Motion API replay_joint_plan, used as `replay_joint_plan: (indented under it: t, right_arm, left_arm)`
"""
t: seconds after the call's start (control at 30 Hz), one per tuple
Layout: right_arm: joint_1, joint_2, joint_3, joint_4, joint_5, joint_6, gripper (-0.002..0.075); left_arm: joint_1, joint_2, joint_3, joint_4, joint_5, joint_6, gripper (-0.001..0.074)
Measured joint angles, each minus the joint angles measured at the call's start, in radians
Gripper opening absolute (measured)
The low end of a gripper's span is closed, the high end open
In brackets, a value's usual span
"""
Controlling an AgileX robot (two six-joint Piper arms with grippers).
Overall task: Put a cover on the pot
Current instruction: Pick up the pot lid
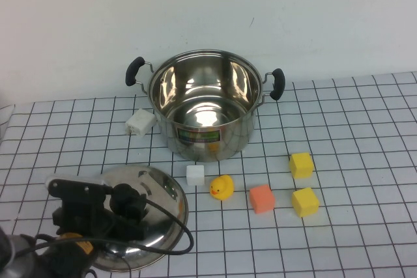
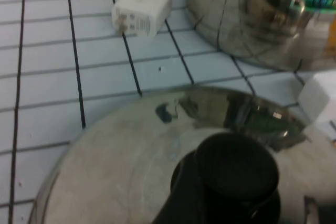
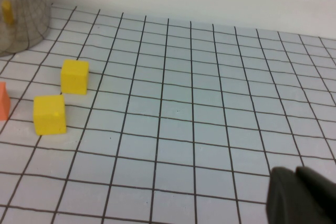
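Observation:
The pot [image 1: 205, 105], shiny steel with two black side handles and a green-red label, stands open and empty at the back middle of the table. It also shows in the left wrist view [image 2: 247, 19] and the right wrist view [image 3: 21, 14]. The domed steel lid [image 1: 156, 193] lies flat on the table at the front left, apart from the pot. My left gripper [image 1: 127, 203] is over the lid's black knob [image 2: 236, 174], open, with a finger on either side of it. My right gripper [image 3: 300, 195] is shut and empty, high over bare table at the right, out of the high view.
A white plug adapter [image 1: 140, 122] lies left of the pot. In front of the pot are a white cube [image 1: 195, 174], a yellow duck [image 1: 221, 187], an orange cube [image 1: 262, 198] and two yellow cubes [image 1: 301, 165] [image 1: 305, 201]. A white wall stands behind.

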Motion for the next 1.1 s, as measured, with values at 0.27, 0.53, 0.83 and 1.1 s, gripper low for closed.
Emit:
replay_joint_plan:
  t: [0.27, 0.53, 0.83, 1.1]
  right_arm:
    - [0.0, 0.0, 0.0, 0.0, 0.0, 0.0, 0.0009]
    - [0.0, 0.0, 0.0, 0.0, 0.0, 0.0, 0.0009]
    - [0.0, 0.0, 0.0, 0.0, 0.0, 0.0, 0.0009]
    - [0.0, 0.0, 0.0, 0.0, 0.0, 0.0, 0.0009]
  left_arm:
    - [0.0, 0.096, -0.045, -0.027, -0.002, -0.07, 0.0619]
    - [0.0, 0.129, -0.133, -0.034, -0.004, -0.123, 0.0611]
    - [0.0, 0.181, -0.155, -0.133, -0.015, -0.134, 0.0586]
    - [0.0, 0.216, -0.157, -0.096, -0.069, -0.121, 0.0517]
